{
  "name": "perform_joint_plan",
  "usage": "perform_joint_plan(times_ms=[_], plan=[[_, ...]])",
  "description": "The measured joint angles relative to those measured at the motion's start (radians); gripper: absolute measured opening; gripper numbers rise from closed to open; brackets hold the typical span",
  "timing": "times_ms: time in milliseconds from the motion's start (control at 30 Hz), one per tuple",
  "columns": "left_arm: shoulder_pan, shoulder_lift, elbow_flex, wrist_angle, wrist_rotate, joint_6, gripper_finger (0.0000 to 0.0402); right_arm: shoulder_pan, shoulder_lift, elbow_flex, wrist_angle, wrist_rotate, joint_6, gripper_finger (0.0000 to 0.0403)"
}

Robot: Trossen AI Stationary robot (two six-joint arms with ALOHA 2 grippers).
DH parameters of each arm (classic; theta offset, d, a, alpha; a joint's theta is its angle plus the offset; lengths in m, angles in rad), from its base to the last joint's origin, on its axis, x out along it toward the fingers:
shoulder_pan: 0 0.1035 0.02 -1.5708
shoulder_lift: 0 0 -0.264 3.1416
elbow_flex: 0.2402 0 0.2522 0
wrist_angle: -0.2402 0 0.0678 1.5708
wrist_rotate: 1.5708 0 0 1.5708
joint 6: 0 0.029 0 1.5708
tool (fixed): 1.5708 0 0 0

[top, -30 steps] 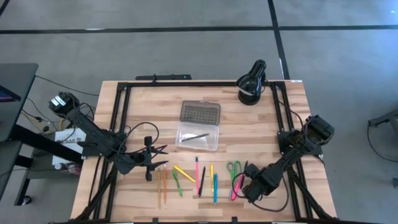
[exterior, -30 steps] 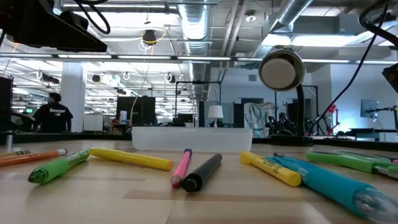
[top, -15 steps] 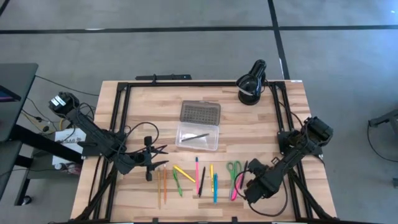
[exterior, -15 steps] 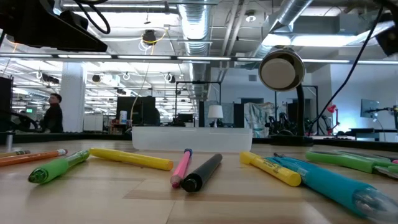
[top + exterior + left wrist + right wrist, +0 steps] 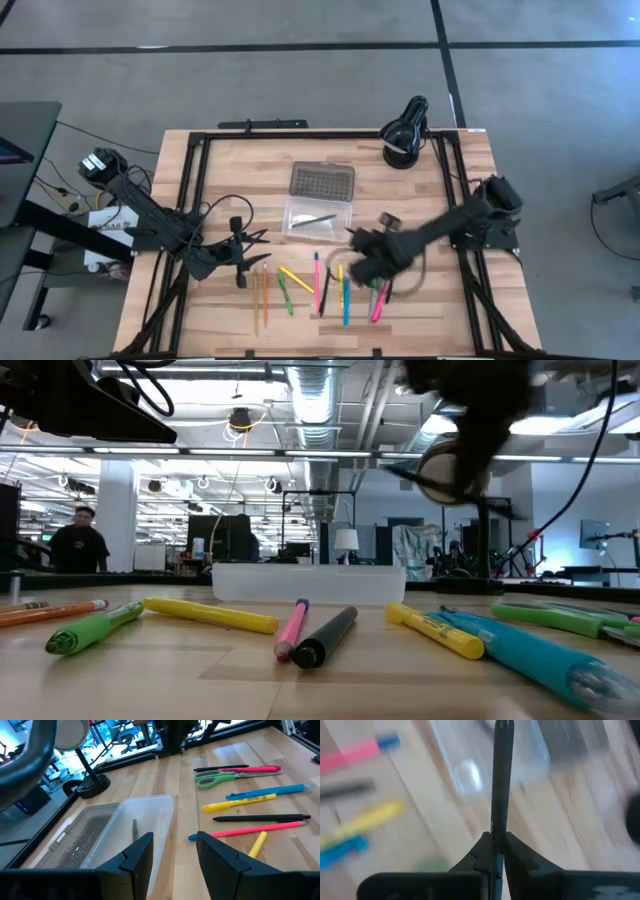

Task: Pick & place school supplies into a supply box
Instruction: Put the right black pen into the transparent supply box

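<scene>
The supply box (image 5: 318, 218) is a clear tray on the table's middle with its dotted grey lid (image 5: 322, 181) folded open toward the far side; one dark pen (image 5: 315, 222) lies inside. Pens, pencils and markers (image 5: 317, 283) lie in a row near the near edge, with green scissors (image 5: 376, 272) and a pink marker (image 5: 380, 302) on their right. My right gripper (image 5: 360, 258) hovers between the row and the box, shut on a black pen (image 5: 502, 780). My left gripper (image 5: 250, 255) waits open, left of the row. My right gripper pinches the black pen between its two fingers, on the pen's rear part (image 5: 498, 822). The pen runs along the fingers and sticks out well past their tips. It is lifted clear of the table, with the box blurred beyond its free end.
A black round lamp (image 5: 404, 135) stands at the far right corner. Black frame rails (image 5: 195, 190) run along the table's sides. Bare wood lies left and right of the box. A person (image 5: 78, 545) stands far off in the room behind.
My right gripper has swung from the near right corner, beside the pink marker, up and toward the table's left and far side, and now sits close to the box with the black pen in its fingers. The left arm has kept still.
</scene>
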Motion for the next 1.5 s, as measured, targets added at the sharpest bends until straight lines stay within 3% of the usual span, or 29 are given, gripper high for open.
perform_joint_plan(times_ms=[233,400,567,1200,1500], plan=[[0.000,0.000,0.000,-0.030,-0.003,-0.006,0.0146,-0.214,0.005,0.001,0.311,-0.063,-0.378,0.0014],[0.000,0.000,0.000,-0.061,-0.002,-0.031,0.0146,-0.320,0.005,0.002,0.410,-0.160,-0.496,0.0019],[0.000,0.000,0.000,-0.105,-0.002,-0.066,0.0146,-0.357,0.005,-0.026,0.515,-0.244,-0.602,0.0018],[0.000,0.000,0.000,-0.128,-0.002,-0.097,0.0146,-0.396,0.139,-0.049,0.569,-0.323,-0.685,0.0030],[0.000,0.000,0.000,-0.131,-0.002,-0.097,0.0146,-0.398,0.126,-0.048,0.567,-0.327,-0.684,0.0067]])
